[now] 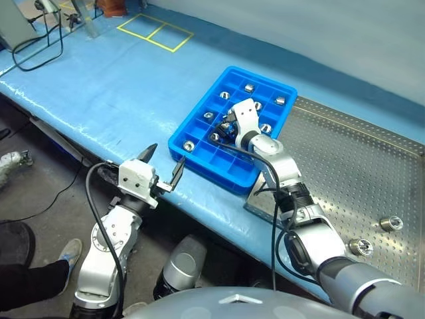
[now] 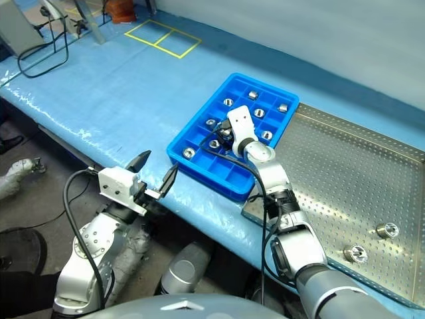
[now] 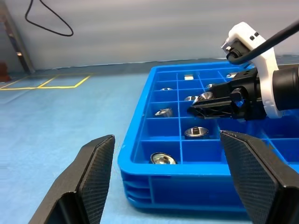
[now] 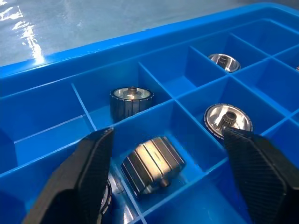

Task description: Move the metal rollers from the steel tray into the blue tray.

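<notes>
The steel tray [image 1: 372, 166] holds two remaining metal rollers [image 1: 362, 247] near its front edge. The blue tray [image 1: 199, 126] alongside holds several rollers in separate compartments. Right gripper [image 4: 163, 177] — jaws apart over a tipped roller in a compartment. Left gripper [image 1: 163, 169] — jaws apart, empty. Rollers appear rigid, dense and slippery; grip across the cylindrical sides.

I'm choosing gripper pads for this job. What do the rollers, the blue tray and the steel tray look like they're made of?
Metal rollers: polished metal, probably steel; mirror-like glints, grooved sides.
Blue tray: moulded plastic by its look; uniform glossy colour, thin divider walls.
Steel tray: perforated sheet metal, dull brushed grey, with rows of small holes.
</notes>
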Robot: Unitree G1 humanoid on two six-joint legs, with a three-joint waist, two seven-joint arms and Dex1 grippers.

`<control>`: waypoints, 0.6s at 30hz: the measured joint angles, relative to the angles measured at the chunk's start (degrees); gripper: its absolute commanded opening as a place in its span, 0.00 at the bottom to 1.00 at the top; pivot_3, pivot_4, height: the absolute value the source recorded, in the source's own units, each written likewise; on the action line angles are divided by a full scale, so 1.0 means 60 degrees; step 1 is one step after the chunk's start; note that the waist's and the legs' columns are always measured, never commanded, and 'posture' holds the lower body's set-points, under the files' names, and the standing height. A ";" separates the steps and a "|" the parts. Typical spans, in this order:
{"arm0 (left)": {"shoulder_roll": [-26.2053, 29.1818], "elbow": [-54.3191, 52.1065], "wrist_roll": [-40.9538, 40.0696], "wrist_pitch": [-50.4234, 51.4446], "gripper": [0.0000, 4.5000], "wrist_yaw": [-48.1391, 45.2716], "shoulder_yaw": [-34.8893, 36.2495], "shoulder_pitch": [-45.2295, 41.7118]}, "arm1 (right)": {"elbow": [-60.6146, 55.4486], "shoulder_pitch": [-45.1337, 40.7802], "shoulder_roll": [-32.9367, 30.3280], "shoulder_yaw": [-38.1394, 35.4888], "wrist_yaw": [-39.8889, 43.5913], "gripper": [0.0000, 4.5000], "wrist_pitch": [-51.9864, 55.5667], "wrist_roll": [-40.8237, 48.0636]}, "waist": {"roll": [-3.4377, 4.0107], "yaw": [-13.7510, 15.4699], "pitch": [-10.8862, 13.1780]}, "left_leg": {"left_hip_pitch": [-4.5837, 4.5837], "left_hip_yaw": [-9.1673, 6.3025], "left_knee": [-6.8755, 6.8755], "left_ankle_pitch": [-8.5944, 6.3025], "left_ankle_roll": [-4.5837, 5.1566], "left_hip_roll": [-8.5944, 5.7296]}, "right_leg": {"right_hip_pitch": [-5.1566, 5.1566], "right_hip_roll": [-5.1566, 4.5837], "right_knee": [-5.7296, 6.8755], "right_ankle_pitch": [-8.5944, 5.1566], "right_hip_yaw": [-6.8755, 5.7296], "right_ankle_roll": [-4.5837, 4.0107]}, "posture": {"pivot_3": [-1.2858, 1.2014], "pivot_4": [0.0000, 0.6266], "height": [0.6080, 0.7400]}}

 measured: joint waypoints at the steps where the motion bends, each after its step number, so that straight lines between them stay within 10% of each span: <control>1: 0.0000 0.0000 -0.0002 0.0000 0.87 -0.0009 -0.0004 -0.0046 | -0.0042 0.0041 -0.0012 -0.0061 -0.0036 0.99 0.0004 0.0004 | 0.0000 0.0053 0.0000 | -0.0002 0.0003 0.0000 -0.0002 -0.0003 0.0001 | 0.0002 0.0000 0.0001 0.0000 0.0000 0.0000 | 0.76 0.24 1.00; 18: -0.0081 0.0156 -0.0005 0.0003 0.87 -0.0195 -0.0199 -0.0621 | -0.0271 -0.0764 -0.0005 -0.0605 0.0375 0.99 0.1275 0.0681 | 0.0003 0.0100 -0.0002 | -0.0032 0.0007 0.0001 0.0000 -0.0017 0.0017 | -0.0003 0.0007 0.0008 0.0019 -0.0022 0.0010 | 0.74 0.24 1.00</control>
